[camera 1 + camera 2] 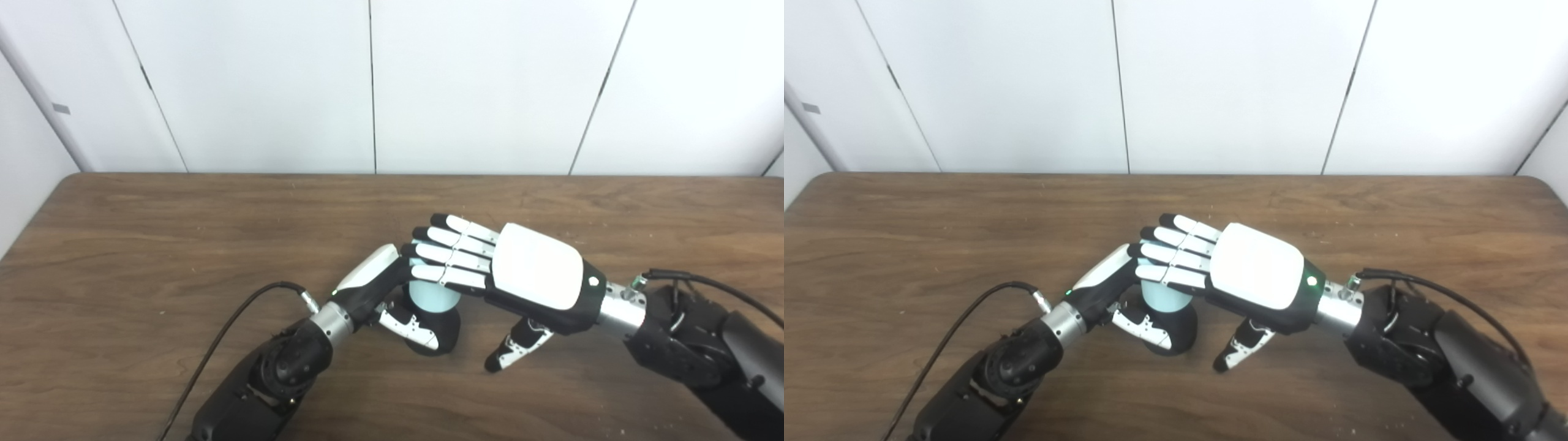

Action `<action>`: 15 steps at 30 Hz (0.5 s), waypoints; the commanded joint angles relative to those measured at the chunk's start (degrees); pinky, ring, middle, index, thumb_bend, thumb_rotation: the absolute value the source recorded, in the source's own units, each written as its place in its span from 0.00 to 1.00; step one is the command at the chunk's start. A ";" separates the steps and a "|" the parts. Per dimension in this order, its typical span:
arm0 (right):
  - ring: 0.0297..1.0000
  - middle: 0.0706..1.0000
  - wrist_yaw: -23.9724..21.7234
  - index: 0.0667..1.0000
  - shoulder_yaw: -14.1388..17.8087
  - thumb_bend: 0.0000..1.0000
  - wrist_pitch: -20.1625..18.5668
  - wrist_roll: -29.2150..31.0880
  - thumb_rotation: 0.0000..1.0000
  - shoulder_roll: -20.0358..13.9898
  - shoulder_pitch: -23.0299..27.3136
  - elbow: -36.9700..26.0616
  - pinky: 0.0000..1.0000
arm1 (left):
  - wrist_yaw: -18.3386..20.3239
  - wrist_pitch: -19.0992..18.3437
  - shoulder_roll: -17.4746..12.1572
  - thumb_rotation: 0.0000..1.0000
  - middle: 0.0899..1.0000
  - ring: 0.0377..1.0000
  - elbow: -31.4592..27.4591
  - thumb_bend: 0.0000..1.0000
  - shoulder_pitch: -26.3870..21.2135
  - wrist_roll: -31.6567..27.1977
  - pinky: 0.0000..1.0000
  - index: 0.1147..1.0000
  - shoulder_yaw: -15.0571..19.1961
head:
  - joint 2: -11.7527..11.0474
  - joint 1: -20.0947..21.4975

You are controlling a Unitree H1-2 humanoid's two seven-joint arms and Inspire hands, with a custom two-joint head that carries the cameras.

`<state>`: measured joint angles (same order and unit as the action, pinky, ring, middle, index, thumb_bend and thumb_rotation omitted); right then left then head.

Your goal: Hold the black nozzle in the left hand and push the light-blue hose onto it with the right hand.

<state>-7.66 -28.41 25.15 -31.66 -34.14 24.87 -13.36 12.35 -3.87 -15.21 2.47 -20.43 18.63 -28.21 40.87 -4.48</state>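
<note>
Black nozzle (pixel 442 334) gripped upright on tabletop (pixel 153 245) by left hand (pixel 383 288), fingers wrapped round it. Light-blue hose (pixel 432 294) seen seated on top, pressed beneath flat, extended fingers (pixel 456 257) of right hand (pixel 536 272), nothing gripped. Joining judged largely done; full seating cannot be told.

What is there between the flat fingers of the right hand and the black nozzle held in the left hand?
The light-blue hose sits there, under the right hand and on the black nozzle gripped by the left hand; both views show it.
</note>
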 commanded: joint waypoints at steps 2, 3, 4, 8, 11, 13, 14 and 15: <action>0.98 0.97 -2.94 0.92 2.87 0.73 -0.50 2.83 0.19 1.01 0.33 0.17 1.00 | 4.98 -6.98 -2.11 0.00 0.43 0.36 3.88 0.53 3.49 3.42 0.31 0.42 -1.89 | 0.05 -0.07; 0.98 0.97 -3.64 0.92 3.49 0.72 -0.38 3.11 0.19 1.45 0.09 0.32 1.00 | 5.01 -7.06 -2.11 0.00 0.43 0.36 3.81 0.53 3.49 3.42 0.31 0.42 -1.88 | 0.05 -0.07; 0.98 0.97 -4.29 0.93 4.02 0.72 -0.28 3.41 0.19 1.83 -0.17 0.58 1.00 | 5.00 -7.07 -2.13 0.00 0.43 0.35 3.74 0.53 3.50 3.40 0.30 0.42 -1.86 | 0.07 -0.08; 0.98 0.97 -6.62 0.93 5.58 0.72 -0.05 5.06 0.19 2.99 -1.05 1.32 1.00 | 4.94 -6.87 -2.20 0.00 0.43 0.34 3.45 0.53 3.63 3.37 0.29 0.42 -1.79 | 0.16 -0.07; 0.97 0.96 -8.27 0.93 6.45 0.72 -0.19 6.36 0.19 3.69 -1.53 1.50 0.99 | 4.94 -6.80 -2.28 0.00 0.43 0.35 3.48 0.53 3.64 3.43 0.29 0.42 -1.81 | 0.07 -0.11; 0.97 0.96 -9.28 0.93 6.84 0.72 -0.24 7.15 0.19 4.01 -1.81 1.60 0.98 | 4.98 -6.86 -2.32 0.00 0.43 0.35 3.57 0.53 3.60 3.52 0.30 0.42 -1.86 | 0.11 -0.04; 0.97 0.96 -9.72 0.93 7.01 0.72 -0.20 7.31 0.19 4.14 -1.91 1.61 0.97 | 5.01 -6.88 -2.35 0.00 0.43 0.35 3.57 0.53 3.59 3.55 0.30 0.42 -1.89 | 0.10 -0.04; 0.97 0.96 -10.11 0.93 7.17 0.72 -0.09 7.35 0.19 4.21 -1.99 1.60 0.97 | 5.02 -6.84 -2.38 0.00 0.43 0.35 3.57 0.53 3.60 3.55 0.30 0.42 -1.89 | 0.10 -0.04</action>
<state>-16.60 -21.90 25.15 -24.88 -29.56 22.45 -12.08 12.40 -4.03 -15.21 2.43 -20.42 18.63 -28.16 40.96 -4.48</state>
